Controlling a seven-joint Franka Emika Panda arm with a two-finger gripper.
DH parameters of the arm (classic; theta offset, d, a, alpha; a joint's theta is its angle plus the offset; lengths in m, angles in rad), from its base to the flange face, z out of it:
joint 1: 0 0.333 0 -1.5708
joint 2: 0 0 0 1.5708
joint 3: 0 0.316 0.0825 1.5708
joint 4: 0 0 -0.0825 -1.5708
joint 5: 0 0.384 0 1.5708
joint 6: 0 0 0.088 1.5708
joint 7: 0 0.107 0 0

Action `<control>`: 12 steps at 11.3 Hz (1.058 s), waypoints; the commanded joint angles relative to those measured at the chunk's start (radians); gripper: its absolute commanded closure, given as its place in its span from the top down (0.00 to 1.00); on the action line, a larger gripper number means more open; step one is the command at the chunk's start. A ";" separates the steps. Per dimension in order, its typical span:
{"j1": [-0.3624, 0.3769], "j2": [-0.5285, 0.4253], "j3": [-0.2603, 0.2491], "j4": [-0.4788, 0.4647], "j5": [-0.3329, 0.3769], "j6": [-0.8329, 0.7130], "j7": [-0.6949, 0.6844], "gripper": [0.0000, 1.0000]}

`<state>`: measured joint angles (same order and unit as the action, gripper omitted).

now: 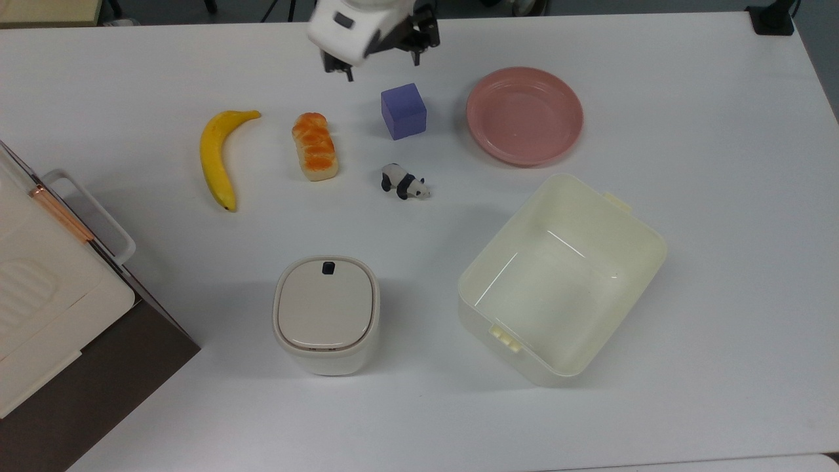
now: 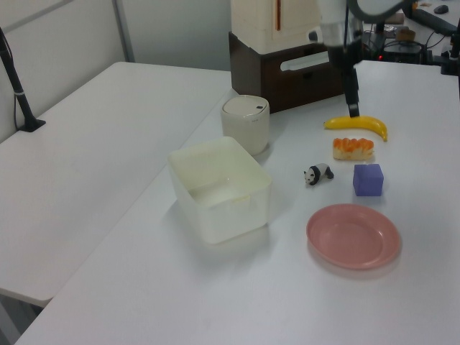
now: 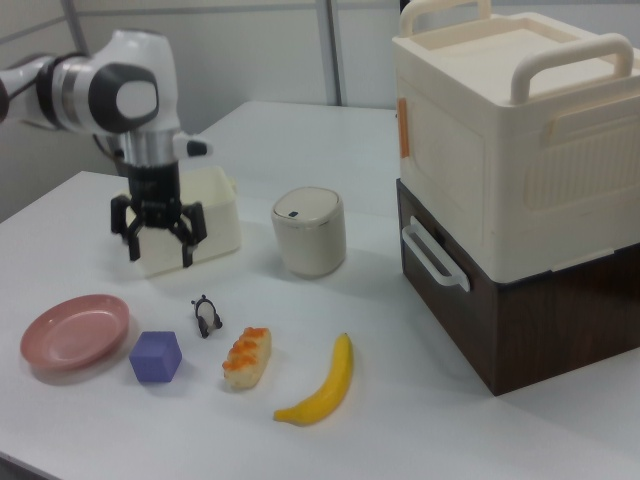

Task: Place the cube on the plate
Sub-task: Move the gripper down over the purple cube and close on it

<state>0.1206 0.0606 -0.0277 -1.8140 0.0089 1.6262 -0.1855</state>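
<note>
The blue-purple cube rests on the white table, with the empty pink plate just to the top view's right of it. My gripper hangs open and empty in the air, near the table's far edge, beyond the cube in the top view. In the right view the gripper hovers well above the cube and the plate, its fingers spread and pointing down. In the left view the gripper is above the banana, beyond the cube and plate.
A bread loaf and a banana lie to the top view's left of the cube, and a toy panda lies in front of it. Nearer stand a cream tub and a lidded bin. Stacked boxes occupy one corner.
</note>
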 commanded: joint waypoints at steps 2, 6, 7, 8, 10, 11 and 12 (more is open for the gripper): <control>0.049 -0.033 -0.005 -0.171 -0.017 0.066 -0.083 1.00; 0.074 0.014 -0.005 -0.226 -0.041 0.132 -0.103 1.00; 0.074 0.031 -0.005 -0.226 -0.049 0.132 -0.103 1.00; 0.076 0.048 -0.005 -0.226 -0.050 0.145 -0.101 1.00; 0.080 0.085 -0.005 -0.225 -0.065 0.158 -0.092 1.00; 0.094 0.102 -0.005 -0.225 -0.070 0.164 -0.092 0.97; 0.097 0.116 -0.005 -0.225 -0.075 0.167 -0.092 0.89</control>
<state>0.1896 0.1564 -0.0251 -2.0249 -0.0429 1.7606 -0.2691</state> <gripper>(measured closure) 0.026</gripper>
